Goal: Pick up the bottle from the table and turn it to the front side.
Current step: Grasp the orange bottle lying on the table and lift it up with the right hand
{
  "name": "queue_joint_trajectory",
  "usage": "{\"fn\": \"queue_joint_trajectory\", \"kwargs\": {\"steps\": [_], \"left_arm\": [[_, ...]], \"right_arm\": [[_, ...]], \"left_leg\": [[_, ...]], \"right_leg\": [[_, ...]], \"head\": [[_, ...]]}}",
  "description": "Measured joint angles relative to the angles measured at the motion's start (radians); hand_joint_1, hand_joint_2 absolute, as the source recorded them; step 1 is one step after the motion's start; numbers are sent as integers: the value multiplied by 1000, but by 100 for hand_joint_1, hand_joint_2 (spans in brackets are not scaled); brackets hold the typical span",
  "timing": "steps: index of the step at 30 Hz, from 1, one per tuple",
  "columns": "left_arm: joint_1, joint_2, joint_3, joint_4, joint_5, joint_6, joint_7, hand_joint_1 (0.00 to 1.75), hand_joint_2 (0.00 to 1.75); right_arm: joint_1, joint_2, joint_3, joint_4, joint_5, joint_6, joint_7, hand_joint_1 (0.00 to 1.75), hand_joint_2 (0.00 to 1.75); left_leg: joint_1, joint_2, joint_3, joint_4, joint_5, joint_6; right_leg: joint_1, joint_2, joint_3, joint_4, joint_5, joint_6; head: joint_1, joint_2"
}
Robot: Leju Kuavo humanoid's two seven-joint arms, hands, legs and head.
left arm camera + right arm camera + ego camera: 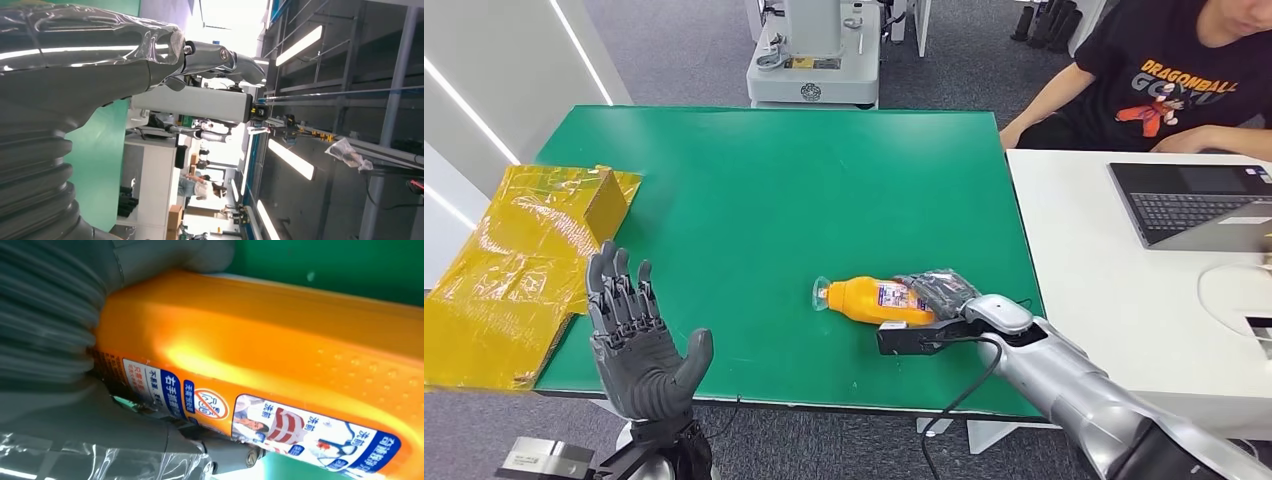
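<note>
An orange bottle [876, 299] with a clear cap and a printed label lies on its side on the green table [764, 190], cap pointing left. My right hand [939, 290] wraps around its base end and grips it. Up close in the right wrist view, the orange bottle [280, 345] shows its label with blue text, with my right hand [55, 340] around it. My left hand [636, 335] is raised upright at the table's near left edge, thumb on the right, fingers spread, holding nothing. The left wrist view catches that left hand [150, 80] against the ceiling.
A yellow foil-wrapped open box [524, 260] lies at the table's left edge. A white desk [1104, 270] with a laptop [1199, 200] adjoins on the right, where a person in a black T-shirt [1174, 80] sits. A robot base [814, 60] stands beyond the table.
</note>
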Motion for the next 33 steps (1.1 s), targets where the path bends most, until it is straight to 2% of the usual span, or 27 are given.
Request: {"fn": "queue_joint_trajectory", "kwargs": {"steps": [5, 9, 14, 18, 25, 33], "left_arm": [[0, 1, -1, 12, 3, 18, 0, 0, 175], [-3, 8, -7, 42, 33, 25, 0, 0, 175], [-24, 9, -6, 136, 204, -121, 0, 0, 175], [-62, 10, -6, 224, 277, -163, 3, 0, 175], [-152, 10, -13, 352, 310, -229, 53, 0, 175], [-233, 10, -33, 467, 319, -270, 56, 0, 175]], "right_arm": [[66, 26, -76, -67, -41, -154, -77, 175, 175], [107, 53, -144, -124, -40, -228, -130, 175, 175], [181, 86, -248, -210, -74, -330, -199, 175, 175], [250, 112, -318, -265, -108, -409, -250, 175, 175], [331, 130, -364, -325, -150, -436, -347, 175, 175], [365, 135, -365, -367, -138, -389, -354, 175, 175]], "left_leg": [[0, 0, -1, 0, 0, 0], [0, 0, -2, -1, 0, 0], [0, 0, -2, -1, 0, 0], [0, 0, -2, -1, 0, 0], [0, 0, -2, -1, 0, 0], [0, 0, -3, -1, 0, 0]], "right_leg": [[0, 0, -2, 0, -1, 0], [0, 0, -3, 0, -1, -1], [0, 0, -3, 0, -1, 0], [0, 0, -3, 0, -1, 0], [0, 0, -3, 0, -1, 0], [0, 0, -4, 0, -1, -1]], "head": [[0, 0], [0, 0], [0, 0], [0, 0], [0, 0], [0, 0]]}}
